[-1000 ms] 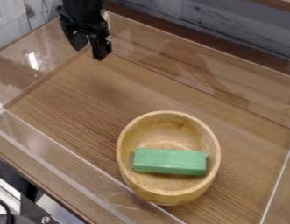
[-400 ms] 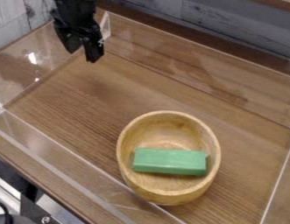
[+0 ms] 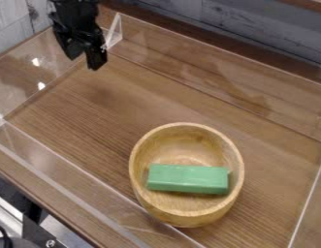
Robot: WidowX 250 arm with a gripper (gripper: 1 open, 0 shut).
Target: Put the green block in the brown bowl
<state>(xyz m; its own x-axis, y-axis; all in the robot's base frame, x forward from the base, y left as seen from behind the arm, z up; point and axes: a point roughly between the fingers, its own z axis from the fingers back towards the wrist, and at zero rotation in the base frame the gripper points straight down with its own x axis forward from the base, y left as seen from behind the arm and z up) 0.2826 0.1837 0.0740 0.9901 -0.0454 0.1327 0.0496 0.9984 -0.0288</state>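
Near the front right of the bench [image 3: 149, 107], the brown bowl [image 3: 187, 172] sits upright on the wood-grain surface. Green block [image 3: 189, 179] lies flat inside the bowl, resting on the bottom toward the near side, long axis running roughly left to right. Block fits within the rim; both ends close to the inner wall, contact with the wall cannot be resolved.

Gripper [image 3: 86, 48] is at the far left corner, well apart from the bowl, raised above the bench. Black fingers point downward with a small gap visible between the tips; nothing held, so it reads as released and empty.

Clear plastic walls [image 3: 272, 63] enclose the bench on all sides, with glare on the left panel. Behind the far wall, a pale plank backdrop [image 3: 240, 19]. Dark hardware shows at the lower left corner, too cropped to identify.
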